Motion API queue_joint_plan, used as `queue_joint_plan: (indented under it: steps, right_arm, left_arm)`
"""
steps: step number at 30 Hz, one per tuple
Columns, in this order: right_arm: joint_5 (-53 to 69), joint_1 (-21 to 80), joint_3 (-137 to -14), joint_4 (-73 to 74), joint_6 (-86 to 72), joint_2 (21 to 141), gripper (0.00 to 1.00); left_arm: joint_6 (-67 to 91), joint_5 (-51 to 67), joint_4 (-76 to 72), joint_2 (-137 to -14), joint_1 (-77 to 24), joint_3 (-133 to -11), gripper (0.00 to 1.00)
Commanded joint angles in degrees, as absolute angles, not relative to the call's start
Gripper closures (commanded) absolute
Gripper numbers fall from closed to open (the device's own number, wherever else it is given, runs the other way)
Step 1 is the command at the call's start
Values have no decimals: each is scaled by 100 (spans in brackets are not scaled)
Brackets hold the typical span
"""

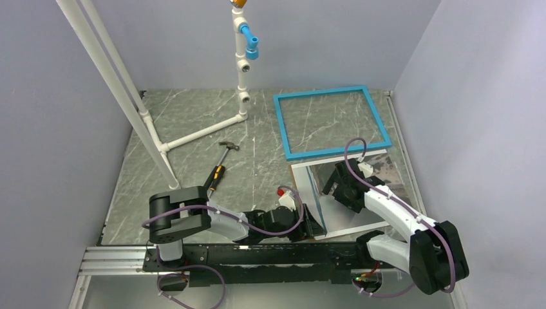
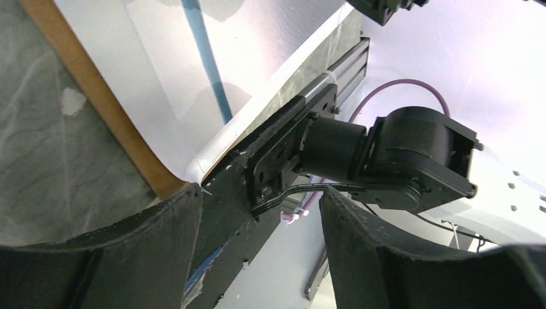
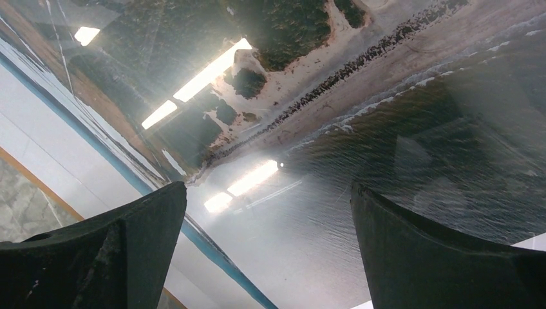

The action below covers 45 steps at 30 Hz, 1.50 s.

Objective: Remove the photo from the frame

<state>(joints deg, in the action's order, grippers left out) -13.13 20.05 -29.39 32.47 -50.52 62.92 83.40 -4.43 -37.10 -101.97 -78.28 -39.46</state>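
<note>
– While we are going from the near edge outward, how are the jaws standing?

– Nearest, the left gripper point(image 2: 259, 190) is holding its jaws apart with nothing between them. One finger is sitting just beside the near corner of the large glossy white-bordered photo point(image 3: 360, 77), the one showing grey tones and dark shapes. The right gripper point(image 3: 267, 188) is hovering close over the picture's face, jaws spread wide and clamping nothing. Whether it is touching, I cannot tell.

– Where is the sheet lying?

– It is lying flat on the thin brown backing board point(image 2: 109, 116) on the grey marble counter point(image 1: 193, 116). Just beyond is the thin rectangular turquoise-blue frame point(image 1: 320, 93).

– So how far along are we?

– I am judging it barely begun. Marble is showing through the frame's opening, so the picture is not sitting in it. What seems to be next is lifting the sheet off its board, and the left jaws look to be lining up on that corner.

– And counting?

– Two grippers, one photo, one board and one frame. Off to the left one hammer point(image 1: 221, 166) with a black-and-orange handle is lying on the marble. At the back one white plastic pipe stand point(image 1: 241, 64) is standing.
</note>
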Motion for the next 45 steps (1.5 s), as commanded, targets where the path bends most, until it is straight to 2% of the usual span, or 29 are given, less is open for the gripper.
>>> queue_joint_plan:
  steps: [1,8,16,28,31,38,45]
  right_arm:
    - [-1091,1973,-2744,2914,-5163,6434,1]
    - [-1099,1968,-2735,2927,-5150,6385,1]
    - [-1136,1964,-2756,2971,-5146,6305,1]
    - [-1093,1968,-2751,2959,-5150,6244,1]
    - [-1081,1967,-2769,2963,-5144,6274,1]
    - [-1062,1970,-2741,2937,-5135,6232,1]
    - [-1024,1971,-2750,2911,-5118,6287,1]
  left_arm:
    - [8226,-578,-4336,-10128,-7819,-3917,28]
    - [8455,-576,-4343,-10185,-7822,-3844,29]
    - [9308,-470,-4127,-10397,-7917,-3762,33]
    - [9369,-980,-4065,-10395,-7963,-3567,41]
    - [9413,-956,-4220,-10547,-7961,-3612,45]
    - [9212,-1193,-4328,-10509,-7954,-3603,61]
    - [9018,-1176,-4189,-10558,-7923,-3757,68]
